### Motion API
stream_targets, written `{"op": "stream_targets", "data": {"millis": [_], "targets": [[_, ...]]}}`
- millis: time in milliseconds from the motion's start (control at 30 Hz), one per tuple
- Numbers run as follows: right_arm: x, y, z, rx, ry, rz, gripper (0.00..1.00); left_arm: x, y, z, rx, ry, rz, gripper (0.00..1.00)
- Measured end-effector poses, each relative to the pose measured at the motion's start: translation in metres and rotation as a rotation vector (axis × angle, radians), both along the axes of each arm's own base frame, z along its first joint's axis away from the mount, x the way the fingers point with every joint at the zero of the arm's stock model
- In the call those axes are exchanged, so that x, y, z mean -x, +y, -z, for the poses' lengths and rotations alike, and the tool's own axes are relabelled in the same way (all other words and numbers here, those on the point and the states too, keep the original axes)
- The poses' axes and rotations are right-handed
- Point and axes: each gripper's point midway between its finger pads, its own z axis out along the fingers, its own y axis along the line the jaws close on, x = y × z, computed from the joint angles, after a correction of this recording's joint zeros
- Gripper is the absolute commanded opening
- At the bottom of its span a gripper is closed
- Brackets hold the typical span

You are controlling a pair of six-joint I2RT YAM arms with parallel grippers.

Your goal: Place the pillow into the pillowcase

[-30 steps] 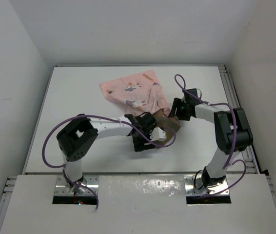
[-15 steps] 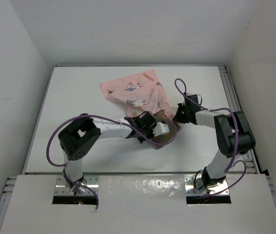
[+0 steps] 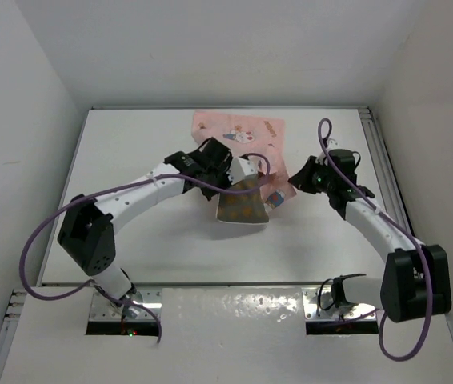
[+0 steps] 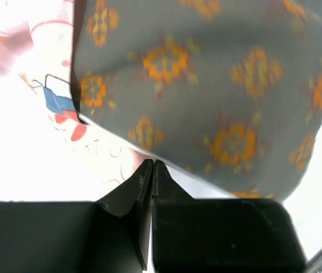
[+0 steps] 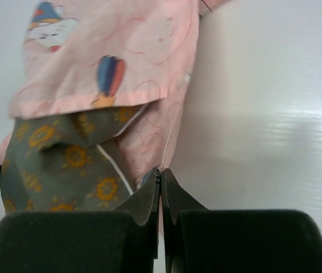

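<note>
The pale pink pillowcase (image 3: 238, 128) with its rabbit print lies toward the table's far middle, its near edge raised. The olive pillow (image 3: 242, 210) with orange dots sticks out of that edge toward me. In the right wrist view a pink flap (image 5: 121, 51) covers the top of the pillow (image 5: 64, 165). My left gripper (image 3: 236, 180) is shut, its tips (image 4: 152, 163) pinching the pillowcase (image 4: 93, 142) right under the pillow (image 4: 206, 85). My right gripper (image 3: 290, 182) is shut on the pink hem (image 5: 169, 136) at the pillow's right side; its tips (image 5: 161, 170) are pressed together.
White table (image 3: 130, 232) with a metal rail (image 3: 386, 168) along its right edge and white walls on three sides. Purple cables loop from both arms. The left arm reaches across the table's left half; the right arm runs up the right side.
Both grippers have shut and both arms have lifted, the left one also moving toward the far side. The pillowcase shifted right and farther back, and the pillow moved up with it, now partly under the pink cloth.
</note>
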Motion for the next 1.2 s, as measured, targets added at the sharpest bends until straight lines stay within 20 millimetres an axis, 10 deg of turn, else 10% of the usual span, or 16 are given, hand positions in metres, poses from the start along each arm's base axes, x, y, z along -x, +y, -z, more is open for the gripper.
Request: {"op": "stream_targets", "data": {"millis": [400, 567, 700, 967, 1200], "targets": [[0.043, 0.042, -0.030, -0.012, -0.061, -0.198, 0.00, -0.002, 0.018, -0.059, -0.018, -0.022, -0.023, 0.00], [0.040, 0.044, -0.081, -0.019, -0.205, -0.221, 0.00, -0.034, 0.011, -0.133, 0.081, -0.176, -0.055, 0.00], [0.044, 0.063, -0.106, -0.055, -0.307, -0.309, 0.00, -0.040, 0.012, -0.143, 0.094, -0.224, -0.062, 0.00], [0.053, 0.097, -0.058, -0.005, -0.213, -0.433, 0.89, -0.036, 0.022, -0.090, 0.012, -0.154, -0.070, 0.00], [0.026, 0.111, -0.005, 0.066, -0.055, -0.415, 0.99, -0.036, 0.016, -0.086, 0.041, -0.150, -0.069, 0.00]]}}
